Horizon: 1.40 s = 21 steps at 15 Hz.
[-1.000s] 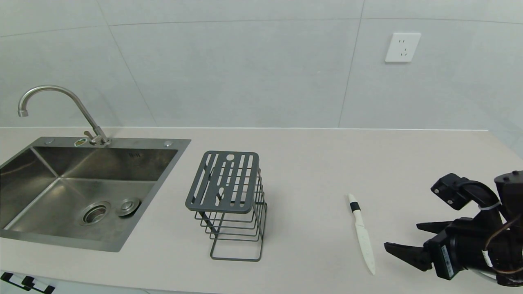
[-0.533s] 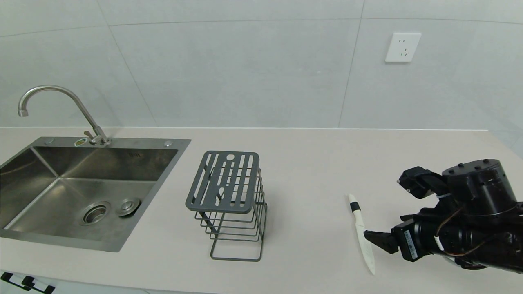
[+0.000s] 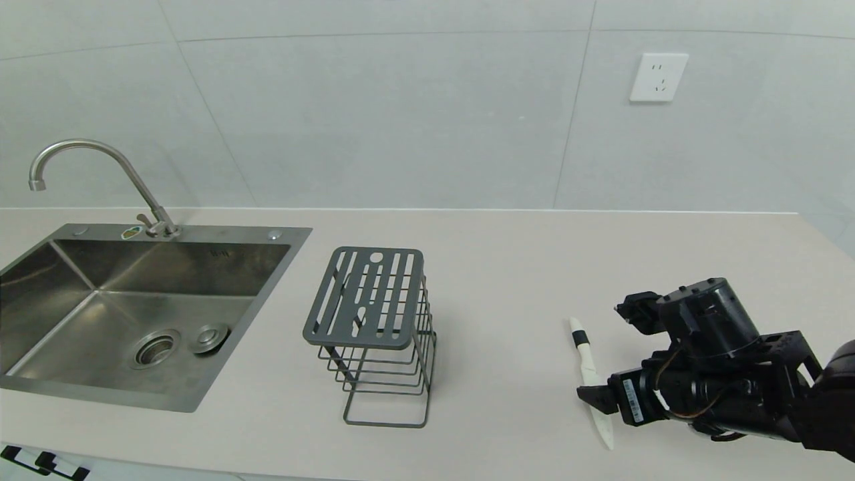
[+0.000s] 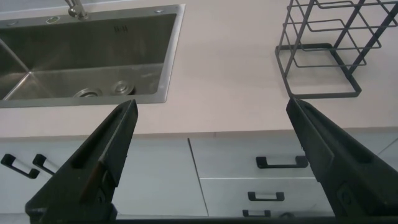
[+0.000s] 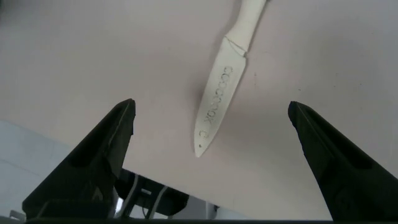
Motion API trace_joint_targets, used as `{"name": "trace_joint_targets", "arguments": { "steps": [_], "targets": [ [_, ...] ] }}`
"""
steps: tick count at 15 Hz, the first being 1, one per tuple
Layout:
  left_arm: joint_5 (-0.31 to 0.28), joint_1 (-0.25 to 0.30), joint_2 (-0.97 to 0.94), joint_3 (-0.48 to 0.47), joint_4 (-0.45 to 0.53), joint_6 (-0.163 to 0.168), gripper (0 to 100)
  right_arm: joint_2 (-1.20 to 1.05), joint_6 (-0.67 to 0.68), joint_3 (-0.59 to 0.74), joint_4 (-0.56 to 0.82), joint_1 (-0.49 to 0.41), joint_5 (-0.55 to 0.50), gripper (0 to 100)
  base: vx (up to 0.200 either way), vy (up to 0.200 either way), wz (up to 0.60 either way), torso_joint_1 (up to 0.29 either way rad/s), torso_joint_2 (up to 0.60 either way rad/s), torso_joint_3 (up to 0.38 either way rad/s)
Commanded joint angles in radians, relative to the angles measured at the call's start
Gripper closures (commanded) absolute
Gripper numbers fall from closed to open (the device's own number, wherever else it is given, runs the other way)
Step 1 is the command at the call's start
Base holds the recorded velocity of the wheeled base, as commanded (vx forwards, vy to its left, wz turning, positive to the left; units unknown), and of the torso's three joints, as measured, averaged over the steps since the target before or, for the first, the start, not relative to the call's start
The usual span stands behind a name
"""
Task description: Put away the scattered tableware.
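A white knife (image 3: 583,351) with a black band on its handle lies flat on the pale counter, right of the middle, blade toward the front edge. My right gripper (image 3: 598,401) hovers low over the blade, open, one dark finger crossing it in the head view. In the right wrist view the blade (image 5: 219,99) lies between the two spread fingers (image 5: 93,155), untouched. A dark grey slotted rack (image 3: 367,297) stands mid-counter. My left gripper (image 4: 211,106) is open and holds nothing, out beyond the counter's front edge, facing the rack's wire base (image 4: 323,37).
A steel sink (image 3: 174,267) with a curved faucet (image 3: 87,150) takes up the counter's left end. A wall socket (image 3: 658,77) sits at the upper right. Drawer fronts with black handles (image 4: 281,163) lie below the counter. Bare counter separates rack and knife.
My right arm has moved left toward the knife and its wrist has turned; the open fingers, earlier right of the blade, now straddle it. The knife and rack have not moved.
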Motion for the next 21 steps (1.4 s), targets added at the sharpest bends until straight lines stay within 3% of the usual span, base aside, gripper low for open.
{"name": "trace_joint_targets", "arguments": {
  "steps": [1,6,21],
  "targets": [
    [0.0,0.0,0.0,0.0,0.0,0.0,0,0.05,0.0,-0.023,-0.002,-0.003,-0.019,0,0.0,0.0,0.0,0.0,0.0,0.0],
    [0.0,0.0,0.0,0.0,0.0,0.001,0,0.144,0.0,-0.097,-0.002,-0.029,-0.083,0,0.0,0.0,0.0,0.0,0.0,0.0],
    [0.0,0.0,0.0,0.0,0.0,0.001,0,0.296,-0.001,-0.252,-0.003,-0.026,-0.1,0,0.0,0.0,0.0,0.0,0.0,0.0]
  ]
}}
